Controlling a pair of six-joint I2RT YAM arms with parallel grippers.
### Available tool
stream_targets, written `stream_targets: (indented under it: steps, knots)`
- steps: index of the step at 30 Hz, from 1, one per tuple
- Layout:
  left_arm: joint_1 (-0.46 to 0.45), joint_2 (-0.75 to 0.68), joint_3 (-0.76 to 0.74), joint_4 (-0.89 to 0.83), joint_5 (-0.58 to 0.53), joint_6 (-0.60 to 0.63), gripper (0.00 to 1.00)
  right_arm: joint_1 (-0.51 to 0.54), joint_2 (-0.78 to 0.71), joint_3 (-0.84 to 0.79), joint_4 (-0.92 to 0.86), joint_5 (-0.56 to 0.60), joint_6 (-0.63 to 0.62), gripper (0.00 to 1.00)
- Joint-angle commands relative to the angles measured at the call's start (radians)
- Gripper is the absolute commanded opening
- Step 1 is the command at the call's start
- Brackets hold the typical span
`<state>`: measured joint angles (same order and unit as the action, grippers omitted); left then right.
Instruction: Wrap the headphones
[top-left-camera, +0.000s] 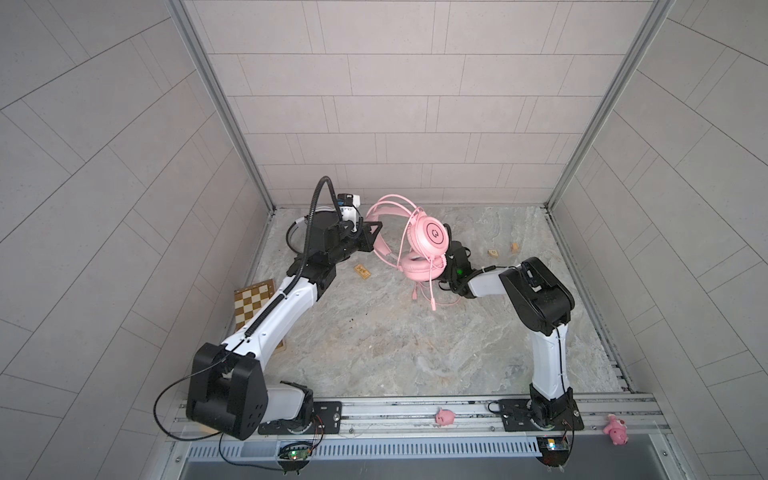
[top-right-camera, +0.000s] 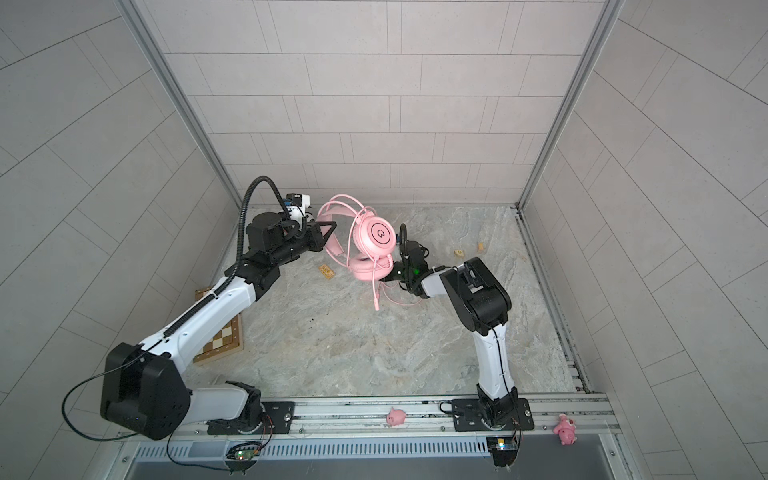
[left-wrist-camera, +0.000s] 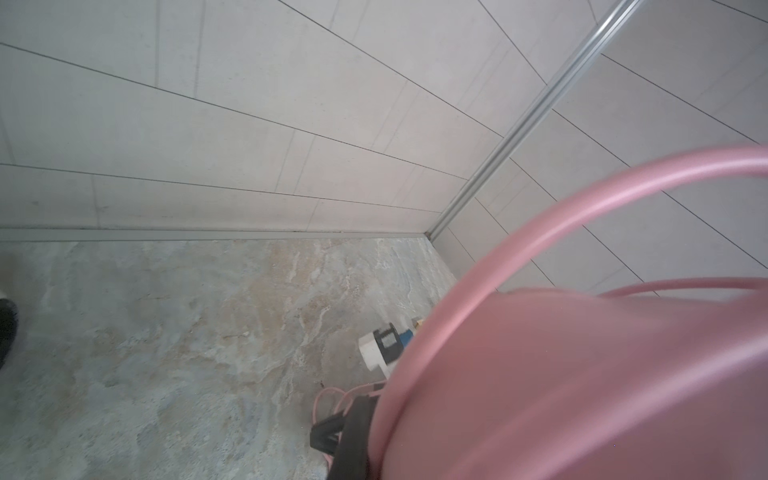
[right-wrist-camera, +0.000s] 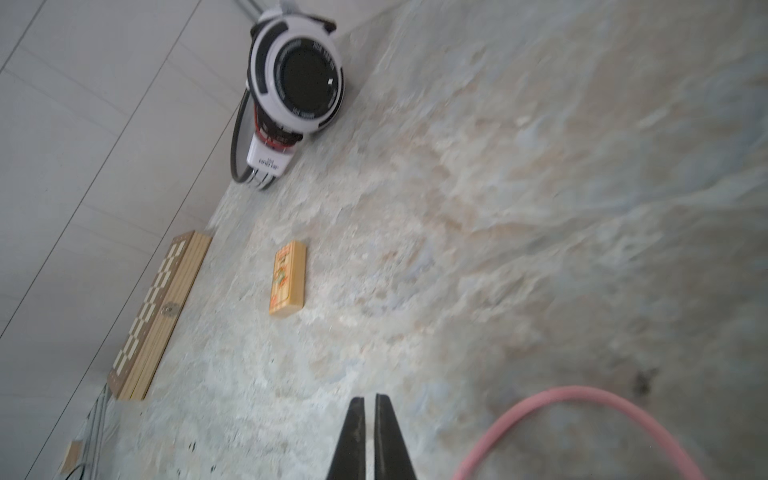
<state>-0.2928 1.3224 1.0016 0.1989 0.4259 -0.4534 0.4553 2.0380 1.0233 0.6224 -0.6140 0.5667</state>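
I am watching the left claw (top-left-camera: 378, 227) pinching shut on the padded headband of the pink headset (top-left-camera: 430, 237), far of centre on the marbled table (top-left-camera: 395, 353). In both top views, one ear cup is standing up facing the camera. The other (top-right-camera: 368, 270) is lying below it, and I cannot tell whether it is touching the table. In the left wrist view the pink band is filling the lower right of the frame, so the fingers themselves are hiding from me there. The right claw (right-wrist-camera: 370, 401) is sitting just to the right of the lower ear cup. Its two black fingers are pressing almost together with only a sliver of light between them, and nothing is sitting in that gap. The pink cable (right-wrist-camera: 582, 395) is curving in a loop beside that claw, apart from the fingers, and more of it is trailing onto the table nearer to me. The white headset (right-wrist-camera: 295, 79) is lying in the far left corner against the wall, mostly behind the left arm in the top views. A folding chess box (top-left-camera: 249, 303) is resting shut at the left wall, so its contents are hidden. A printed wooden tile (top-left-camera: 362, 272) is lying between the box and the pink headset.
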Motion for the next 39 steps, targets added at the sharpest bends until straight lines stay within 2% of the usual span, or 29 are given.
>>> stream_targets:
  steps: [1, 4, 7, 14, 19, 25, 31, 32, 39]
  knots:
    - [0.008, -0.075, -0.018, 0.126, -0.194, -0.090, 0.00, 0.046, -0.092, -0.062, 0.004, 0.021, -0.041, 0.05]
    - [0.012, -0.092, -0.037, 0.117, -0.311, -0.135, 0.00, 0.098, -0.128, -0.110, -0.015, 0.049, -0.060, 0.05]
    - [0.021, -0.093, -0.046, 0.110, -0.367, -0.188, 0.00, 0.157, -0.151, -0.132, -0.029, 0.077, -0.068, 0.05]
    - [0.061, -0.075, -0.048, 0.106, -0.377, -0.293, 0.00, 0.291, -0.132, -0.151, 0.018, 0.127, -0.020, 0.05]
    - [0.077, -0.081, -0.055, 0.090, -0.420, -0.303, 0.00, 0.370, -0.081, -0.138, 0.059, 0.117, 0.019, 0.04]
    - [0.093, -0.087, -0.055, 0.071, -0.457, -0.299, 0.00, 0.420, -0.110, -0.151, -0.009, 0.135, -0.019, 0.03]
    - [0.101, -0.102, -0.060, 0.010, -0.574, -0.277, 0.00, 0.447, -0.262, -0.177, -0.202, 0.189, -0.125, 0.03]
    - [0.102, -0.104, -0.056, -0.002, -0.587, -0.236, 0.00, 0.456, -0.290, -0.172, -0.257, 0.202, -0.147, 0.03]
    - [0.100, -0.080, -0.049, -0.077, -0.700, -0.179, 0.00, 0.524, -0.456, -0.031, -0.607, 0.303, -0.276, 0.03]
